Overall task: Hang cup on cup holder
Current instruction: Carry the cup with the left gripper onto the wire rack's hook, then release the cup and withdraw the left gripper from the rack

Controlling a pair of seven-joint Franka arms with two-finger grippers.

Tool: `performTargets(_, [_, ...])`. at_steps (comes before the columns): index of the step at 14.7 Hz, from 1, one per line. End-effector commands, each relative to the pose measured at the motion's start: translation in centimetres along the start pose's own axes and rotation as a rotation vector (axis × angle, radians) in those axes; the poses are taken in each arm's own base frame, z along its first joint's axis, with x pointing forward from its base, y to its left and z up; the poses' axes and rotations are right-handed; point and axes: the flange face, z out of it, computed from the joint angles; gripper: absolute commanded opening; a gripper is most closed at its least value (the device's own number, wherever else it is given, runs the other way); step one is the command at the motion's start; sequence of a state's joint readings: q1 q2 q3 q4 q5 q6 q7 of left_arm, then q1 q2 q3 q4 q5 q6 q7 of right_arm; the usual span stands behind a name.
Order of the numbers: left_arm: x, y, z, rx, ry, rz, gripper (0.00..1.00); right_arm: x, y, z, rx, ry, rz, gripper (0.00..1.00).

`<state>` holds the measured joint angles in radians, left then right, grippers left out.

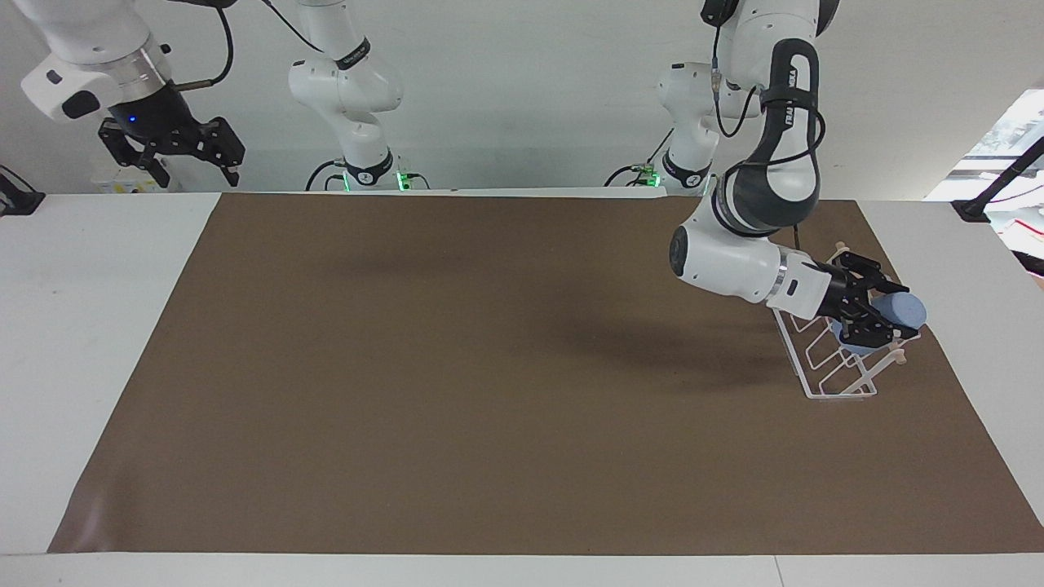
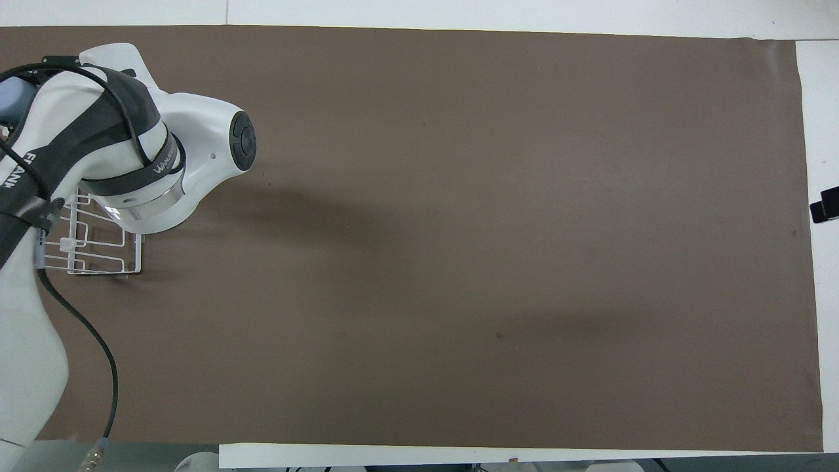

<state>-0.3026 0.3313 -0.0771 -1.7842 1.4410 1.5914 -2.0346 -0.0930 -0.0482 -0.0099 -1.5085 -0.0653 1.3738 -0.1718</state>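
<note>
two arms at a white table (image 1: 98,326) covered by a brown mat (image 1: 489,391).

left arm (image 1: 758,187) – reaches down from its base toward its own end of the table. left gripper (image 1: 877,314) is over the cup holder (image 1: 824,367), its fingers clamped on the cup (image 1: 901,310). the cup is light blue and is held upside down in the grip, closed bottom pointing up, open mouth mostly hidden by the gripper. it is held higher than the wooden rod (image 1: 897,356); whether a prong is already inside the mouth cannot be told. in the overhead view the arm's body covers most of this, and only a sliver of the cup (image 2: 13,98) shows at the frame's edge.

cup holder – white wire rack, rectangular base flat on the mat near the left arm's end, prongs slanting up to the rod. overhead, the base and lower loops (image 2: 98,252) show below the arm's wrist.

right arm (image 1: 81,41) – waits, raised high over the table's edge at its own end, off the mat. right gripper (image 1: 175,159) has its fingers spread wide with nothing between them. overhead, only a dark tip of it (image 2: 826,204) shows at the frame's edge.
</note>
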Motion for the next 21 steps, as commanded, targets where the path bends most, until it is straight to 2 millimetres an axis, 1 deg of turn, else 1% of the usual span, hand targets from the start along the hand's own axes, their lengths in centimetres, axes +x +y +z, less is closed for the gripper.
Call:
performTargets(1, [-0.3,0.8,0.8,0.011,0.041,-0.031,0.00,0.2,-1.2,0.2,-0.021,-0.025,0.009,0.99])
performTargets(3, [-0.6,0.7,1.1,0.017,0.040,-0.030,0.00,-0.5,0.2,0.4,-0.012,-0.043,0.042,0.99])
performTargets(4, [-0.7,0.6,1.0,0.018,0.038,-0.037,0.00,-0.7,0.5,0.4,-0.009,-0.048,0.051,0.99])
performTargets(6, [-1.1,0.2,2.0,0.038,0.039,-0.032,0.00,-0.7,0.1,0.9,-0.007,-0.062,0.062,0.99])
performTargets(9, [-1.5,-0.2,2.1,0.053,0.029,-0.023,0.00,-0.9,0.3,1.4,0.009,-0.071,0.060,0.99])
performTargets(13, [-2.5,-0.9,1.8,0.091,-0.027,-0.013,0.00,-0.9,0.1,1.4,0.009,-0.073,0.056,0.99])
performTargets(14, [-2.5,-1.0,1.6,0.096,-0.031,-0.010,0.12,-0.9,0.1,1.4,0.009,-0.073,0.054,0.99])
performTargets(15, [-2.6,-1.0,1.7,0.098,-0.037,-0.007,0.44,-0.9,0.0,1.4,0.009,-0.074,0.056,0.99])
performTargets(16, [-2.6,-1.0,1.7,0.100,-0.050,-0.008,0.90,-0.9,0.1,1.4,0.009,-0.073,0.056,0.99])
performTargets(17, [-2.6,-0.9,1.6,0.100,-0.057,-0.010,1.00,-0.9,0.1,1.4,0.009,-0.073,0.056,0.99])
performTargets(20, [-2.3,-0.6,1.4,0.083,-0.090,-0.020,1.00,-0.9,0.1,1.4,0.009,-0.073,0.056,0.99])
performTargets(21, [-1.7,-1.1,1.4,0.111,-0.157,-0.038,0.99,-0.9,0.0,1.4,0.009,-0.074,0.056,0.99])
